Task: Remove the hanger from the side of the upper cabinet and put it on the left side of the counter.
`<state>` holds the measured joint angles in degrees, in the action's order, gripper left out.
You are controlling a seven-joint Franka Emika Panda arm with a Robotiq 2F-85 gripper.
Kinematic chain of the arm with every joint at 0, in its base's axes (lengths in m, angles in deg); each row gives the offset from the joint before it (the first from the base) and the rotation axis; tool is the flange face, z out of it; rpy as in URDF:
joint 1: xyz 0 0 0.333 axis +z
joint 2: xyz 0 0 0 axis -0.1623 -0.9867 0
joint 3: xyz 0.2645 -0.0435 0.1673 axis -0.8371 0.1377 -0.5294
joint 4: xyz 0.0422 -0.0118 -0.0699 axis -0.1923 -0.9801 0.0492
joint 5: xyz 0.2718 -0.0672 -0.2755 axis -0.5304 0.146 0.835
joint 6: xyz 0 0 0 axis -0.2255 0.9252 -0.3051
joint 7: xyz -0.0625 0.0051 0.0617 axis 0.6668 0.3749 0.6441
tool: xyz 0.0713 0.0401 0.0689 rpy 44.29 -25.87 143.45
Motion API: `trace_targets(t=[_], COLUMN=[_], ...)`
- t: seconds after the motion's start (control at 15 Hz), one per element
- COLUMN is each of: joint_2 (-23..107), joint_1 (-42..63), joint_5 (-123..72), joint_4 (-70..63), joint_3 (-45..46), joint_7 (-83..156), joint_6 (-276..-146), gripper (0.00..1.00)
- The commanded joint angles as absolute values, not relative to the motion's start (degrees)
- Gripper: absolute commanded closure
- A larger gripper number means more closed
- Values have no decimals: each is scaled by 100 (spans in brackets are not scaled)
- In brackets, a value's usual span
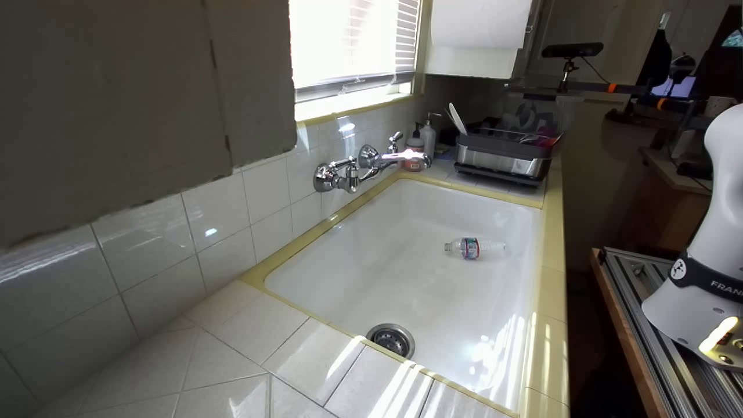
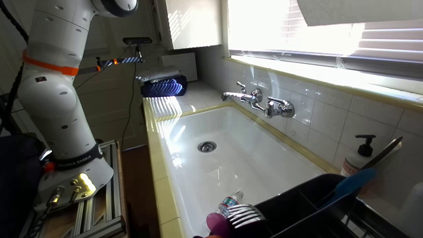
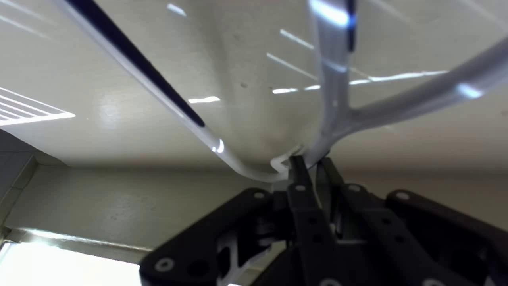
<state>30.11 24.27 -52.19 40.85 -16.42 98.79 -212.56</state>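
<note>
The hanger [image 3: 337, 87] is a smooth pale loop with dark strips in the wrist view. It lies close against a cream, flat surface that looks like a cabinet side. My gripper [image 3: 310, 159] has its black fingers close together around the hanger's joint, with a tube between the tips. The hook end is partly hidden behind the fingers. Hanger and gripper are out of view in both exterior views. A white upper cabinet [image 2: 196, 23] hangs beside the window. The tiled counter [image 1: 226, 354] with yellow edging shows in both exterior views, including this stretch [image 2: 205, 94].
The white sink [image 1: 418, 278] holds a plastic bottle [image 1: 471, 248]. A chrome faucet [image 1: 371, 162] juts from the wall. A dish rack [image 1: 505, 154] and soap bottles [image 1: 415, 151] stand at one end. A folded dark bundle [image 2: 165, 86] lies at the other, near a camera bar [image 2: 125, 61].
</note>
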Motion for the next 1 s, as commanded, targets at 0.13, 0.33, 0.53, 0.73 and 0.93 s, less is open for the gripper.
trace_targets(t=[0.13,0.33,0.53,0.73,0.93], joint_2=[3258,3413,3584,3800,4098], joint_1=[2372,2306,2243,2190,2141], joint_5=[-5071,-5109,-5169,-5200,-5207], joint_4=[3840,3693,3502,3189,2742], joint_3=[-1606,-1634,-1668,-1682,-1677], joint_7=[9444,9087,8725,8407,8074], joint_6=[-21213,-21174,-21121,-21038,-20913], gripper=[97,97,97,97,97])
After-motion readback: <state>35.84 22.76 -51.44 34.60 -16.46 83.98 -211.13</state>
